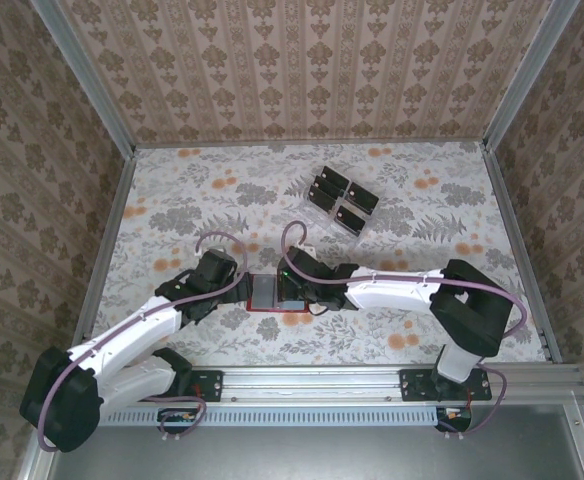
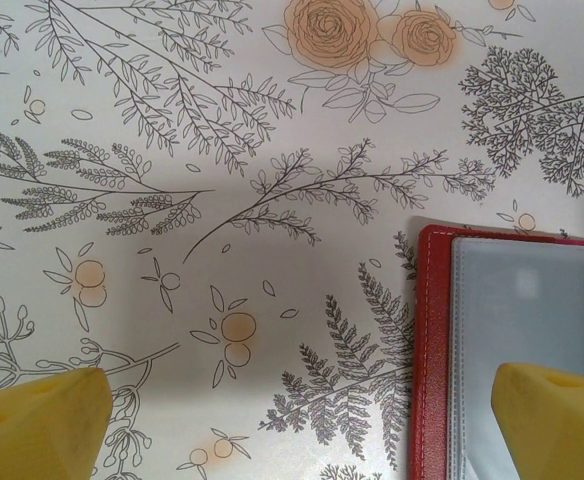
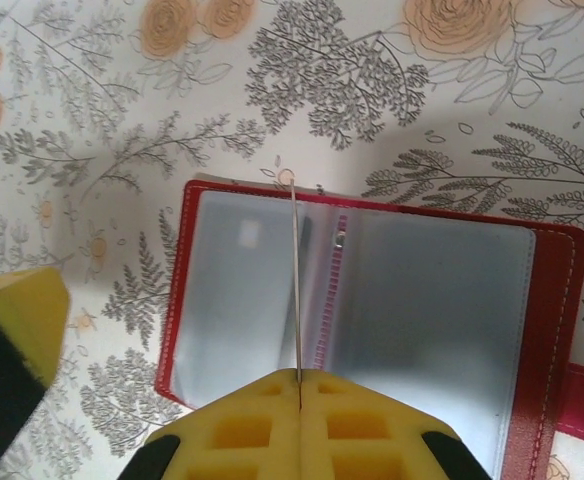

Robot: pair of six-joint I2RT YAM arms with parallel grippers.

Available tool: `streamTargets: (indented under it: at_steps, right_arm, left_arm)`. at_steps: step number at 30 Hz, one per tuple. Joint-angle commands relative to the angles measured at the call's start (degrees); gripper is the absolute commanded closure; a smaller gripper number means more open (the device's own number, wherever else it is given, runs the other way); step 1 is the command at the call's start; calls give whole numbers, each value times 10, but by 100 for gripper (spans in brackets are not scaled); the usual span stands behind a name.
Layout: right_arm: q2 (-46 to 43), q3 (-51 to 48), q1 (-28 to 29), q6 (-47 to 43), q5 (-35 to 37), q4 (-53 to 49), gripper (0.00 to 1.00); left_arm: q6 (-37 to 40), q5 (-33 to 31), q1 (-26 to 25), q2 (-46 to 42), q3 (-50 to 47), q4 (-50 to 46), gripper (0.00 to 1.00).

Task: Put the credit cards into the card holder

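The right gripper (image 3: pixel 300 382) is clenched on one credit card (image 3: pixel 295 280), which is held edge-on and projects straight ahead of its fingertips. Directly beneath lies the opened card holder (image 3: pixel 422 300), flat on the worktop (image 2: pixel 222 200). The left gripper (image 2: pixel 302 415) is spread wide with nothing grasped, one finger above the holder's red edge. The card is judged thin, stiff, light and slick, best pinched by its flat faces near one short end. The pockets look soft and pliant, so the holder may need pinning down.
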Motion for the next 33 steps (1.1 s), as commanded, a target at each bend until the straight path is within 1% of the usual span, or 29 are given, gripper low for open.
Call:
streamTargets:
  at_steps: [1,5,9,16,24,33]
  right_arm:
    - [14,-11,2,4,12,-24,100]
    - [13,-14,-4,-17,15,-48,100]
    - [1,-25,-24,-38,12,-59,100]
    - [-9,-34,-58,-79,-15,-65,100]
    - [-9,-31,-59,-85,-59,-38,100]
    - [-13,-41,-59,-78,-63,-25,100]
  left_arm:
    - [6,0,3,-5,-10,-8,0]
    - [7,4,3,-5,-11,-6,0]
    - [9,10,2,-4,-11,-1,0]
    - [8,22,-6,5,-10,16,0]
    - [14,26,-31,47,4,49,0]
    - [20,0,-59,104,29,65,0]
